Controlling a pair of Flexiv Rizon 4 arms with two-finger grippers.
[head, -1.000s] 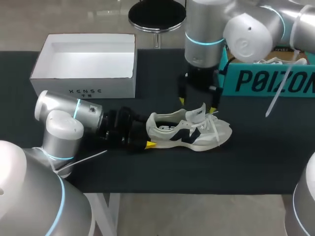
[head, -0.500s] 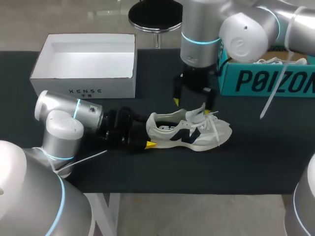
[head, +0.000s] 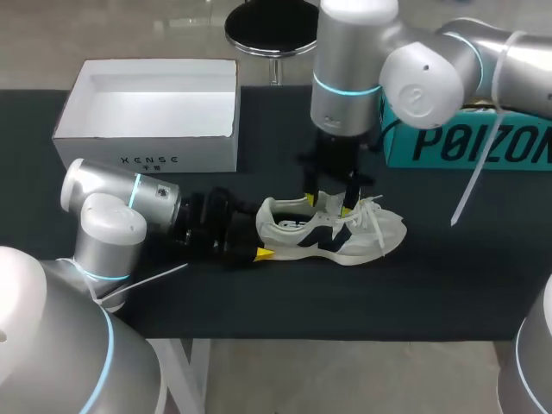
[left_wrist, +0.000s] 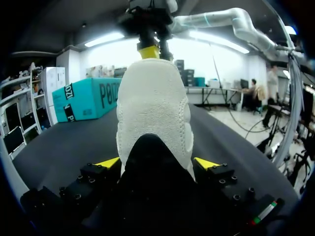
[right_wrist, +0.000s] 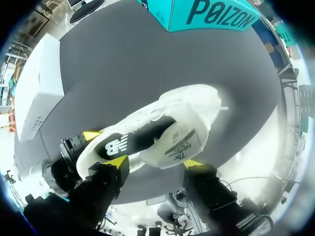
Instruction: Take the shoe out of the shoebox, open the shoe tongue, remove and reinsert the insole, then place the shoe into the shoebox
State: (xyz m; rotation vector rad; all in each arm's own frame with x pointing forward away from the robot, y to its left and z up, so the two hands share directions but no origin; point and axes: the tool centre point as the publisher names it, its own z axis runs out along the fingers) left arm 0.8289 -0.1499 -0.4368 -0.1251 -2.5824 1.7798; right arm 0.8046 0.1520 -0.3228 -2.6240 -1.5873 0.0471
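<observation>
A white sneaker (head: 336, 231) with a black logo lies on its sole on the dark table, toe to the right. My left gripper (left_wrist: 157, 163) comes in low from the left. Its yellow fingertips (left_wrist: 109, 162) press on both sides of the heel (left_wrist: 152, 103), so it is shut on the shoe. My right gripper (head: 328, 205) hangs straight down over the shoe's opening. The raised tongue (right_wrist: 173, 145) stands between its fingers (right_wrist: 116, 161). It lies against one finger, with a gap to the other, so this gripper is open. The white shoebox (head: 147, 147) stands open at the back left.
A teal box (head: 466, 142) sits at the back right, close behind my right arm. The dark tabletop (head: 259, 302) stretches bare in front of the shoe to the near edge.
My right gripper has come down and slightly left over the shoe, and its fingers have narrowed around the tongue. The left gripper and the shoe have stayed put.
</observation>
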